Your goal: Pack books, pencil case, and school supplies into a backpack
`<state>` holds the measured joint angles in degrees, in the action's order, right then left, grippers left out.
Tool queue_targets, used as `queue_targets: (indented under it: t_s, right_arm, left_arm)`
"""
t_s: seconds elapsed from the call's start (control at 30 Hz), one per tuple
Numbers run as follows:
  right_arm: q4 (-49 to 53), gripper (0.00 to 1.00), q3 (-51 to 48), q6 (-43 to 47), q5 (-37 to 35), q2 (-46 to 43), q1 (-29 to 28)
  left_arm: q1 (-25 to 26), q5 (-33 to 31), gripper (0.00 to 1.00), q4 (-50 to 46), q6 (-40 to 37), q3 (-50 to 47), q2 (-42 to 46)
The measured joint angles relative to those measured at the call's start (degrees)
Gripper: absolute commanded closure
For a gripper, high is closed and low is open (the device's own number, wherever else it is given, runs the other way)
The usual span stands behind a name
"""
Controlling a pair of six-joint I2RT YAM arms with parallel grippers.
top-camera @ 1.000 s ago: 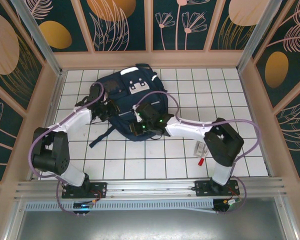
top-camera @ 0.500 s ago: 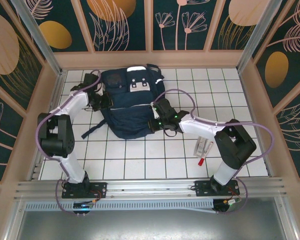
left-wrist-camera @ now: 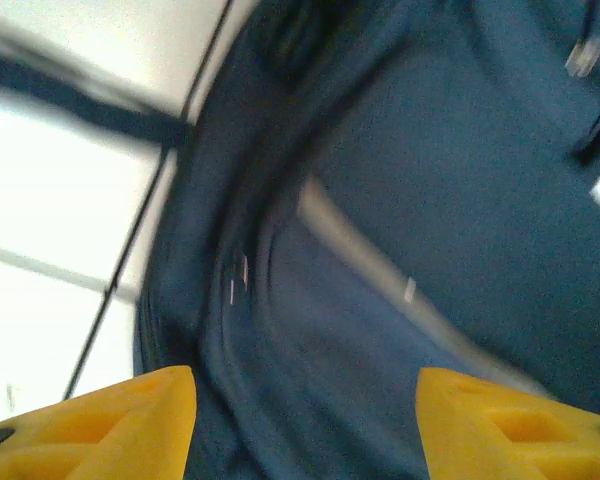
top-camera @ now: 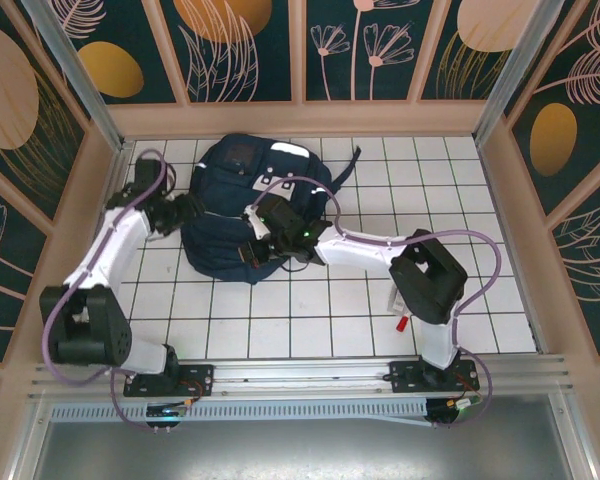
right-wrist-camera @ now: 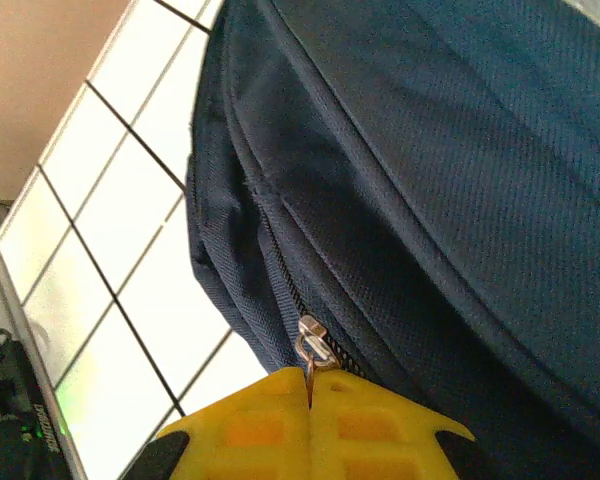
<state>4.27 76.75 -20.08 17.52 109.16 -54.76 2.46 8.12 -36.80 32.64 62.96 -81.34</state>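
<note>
The navy backpack [top-camera: 225, 230] lies on the tiled table, its white-grey patch [top-camera: 286, 150] at the far end. My right gripper [top-camera: 256, 250] is at its near edge, shut on the metal zipper pull [right-wrist-camera: 315, 345] of the main zip; the yellow fingers [right-wrist-camera: 240, 430] meet around the pull's tab. My left gripper [top-camera: 184, 208] is at the backpack's left side, open, with blue fabric [left-wrist-camera: 320, 330] between its wide-apart fingertips [left-wrist-camera: 100, 425]. The red-and-white pen [top-camera: 404, 322] and whitish packet [top-camera: 395, 297] lie right of the backpack, partly under my right arm. Books and pencil case are hidden.
A dark strap [top-camera: 348, 160] trails from the backpack's far right corner. Wooden walls [top-camera: 300, 118] close in the table on three sides. White tiles [top-camera: 310, 320] show between the backpack and the arm bases.
The backpack has slid and turned to the left. My right gripper has moved left along its near edge with the zipper pull. My left arm has swung outward toward the left wall.
</note>
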Motion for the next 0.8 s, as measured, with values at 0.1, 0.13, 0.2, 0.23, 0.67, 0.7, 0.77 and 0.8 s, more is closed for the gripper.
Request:
queue_targets:
  t_s: [0.1, 0.13, 0.2, 0.23, 0.67, 0.7, 0.77, 0.8]
  right_arm:
    - [-1.0, 1.00, 0.4, 0.0, 1.1, 0.5, 0.0]
    - [-1.2, 1.00, 0.4, 0.0, 1.4, 0.6, 0.0]
    - [-1.4, 1.00, 0.4, 0.0, 1.9, 0.8, -0.1]
    - [-1.4, 1.00, 0.4, 0.0, 2.0, 0.9, -0.2]
    - [-3.3, 1.00, 0.4, 0.2, 0.5, 1.5, -2.8]
    - [-3.2, 1.00, 0.4, 0.2, 0.0, 1.5, -2.9]
    - [-2.0, 1.00, 0.7, 0.3, -2.1, 1.5, -3.2]
    - [-1.4, 1.00, 0.7, 0.3, -3.2, 1.5, -3.3]
  left_arm:
    - [2.3, 1.6, 0.38, 0.8, 4.4, -7.3, 3.5]
    - [2.9, 2.2, 0.37, 1.6, 6.3, -9.5, 4.4]
    - [3.7, 3.0, 0.36, 3.8, 10.2, -13.3, 5.7]
    - [3.7, 3.4, 0.36, 4.9, 12.0, -14.5, 6.1]
    - [4.2, 2.1, 0.77, 14.3, 23.8, -16.9, 3.9]
    - [4.2, 1.6, 0.84, 14.3, 23.9, -16.8, 3.5]
    - [4.3, 0.4, 0.99, 14.2, 23.5, -16.2, 2.4]
    - [4.3, -0.2, 1.00, 13.9, 23.0, -15.7, 1.8]
